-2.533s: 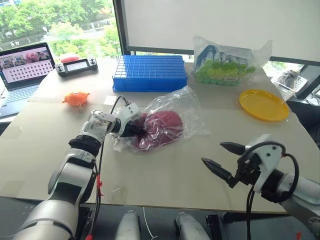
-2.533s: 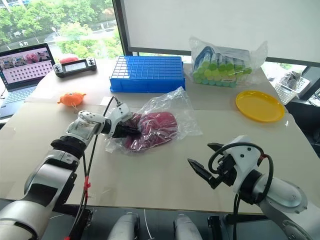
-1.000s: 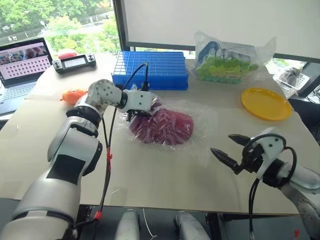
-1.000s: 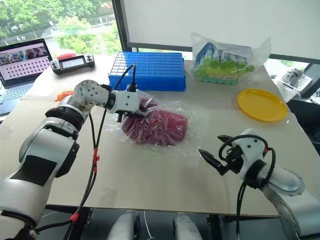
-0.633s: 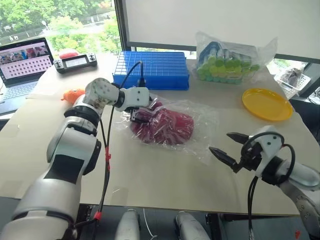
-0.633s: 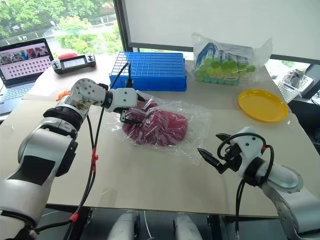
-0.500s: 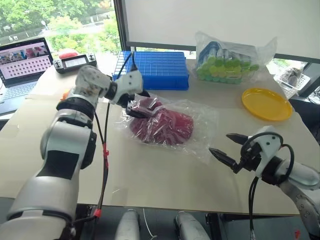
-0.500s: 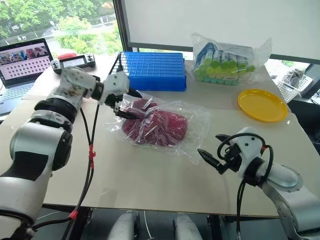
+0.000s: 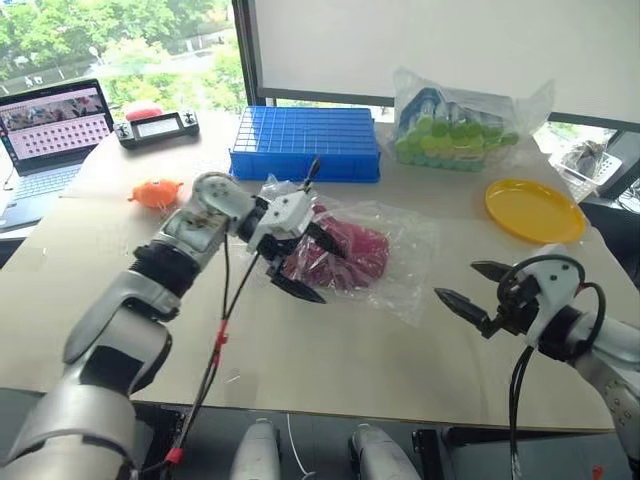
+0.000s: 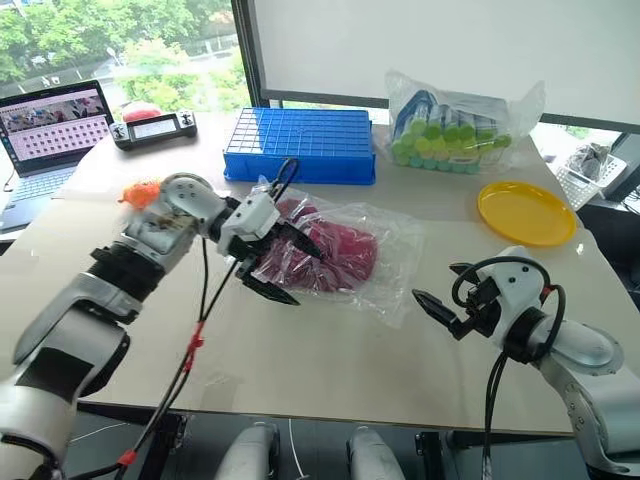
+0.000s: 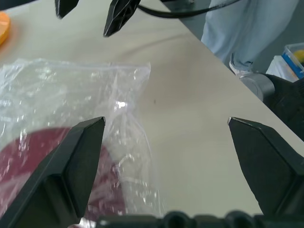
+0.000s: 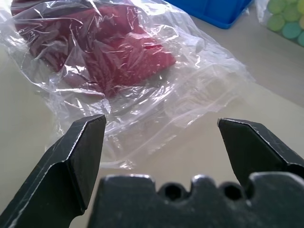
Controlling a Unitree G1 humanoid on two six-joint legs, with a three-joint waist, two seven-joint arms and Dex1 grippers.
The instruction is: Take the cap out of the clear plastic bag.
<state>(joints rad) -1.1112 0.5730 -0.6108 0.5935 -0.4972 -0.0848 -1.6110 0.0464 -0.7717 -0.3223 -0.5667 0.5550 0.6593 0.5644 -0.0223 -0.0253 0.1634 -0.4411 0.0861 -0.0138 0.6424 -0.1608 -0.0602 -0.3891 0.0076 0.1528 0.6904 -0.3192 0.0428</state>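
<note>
At centre frame, my left tool gapes empty beside the clear crinkly plastic bag holding the maroon fabric cap; my right tool is open, empty.

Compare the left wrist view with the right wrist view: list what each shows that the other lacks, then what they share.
Left wrist view alone: the open left hand, the right hand's fingertips, an orange edge, a person's leg. Right wrist view alone: the open right hand, the blue tray, green and blue round items. Both: the cap inside the bag, lying on the table.
</note>
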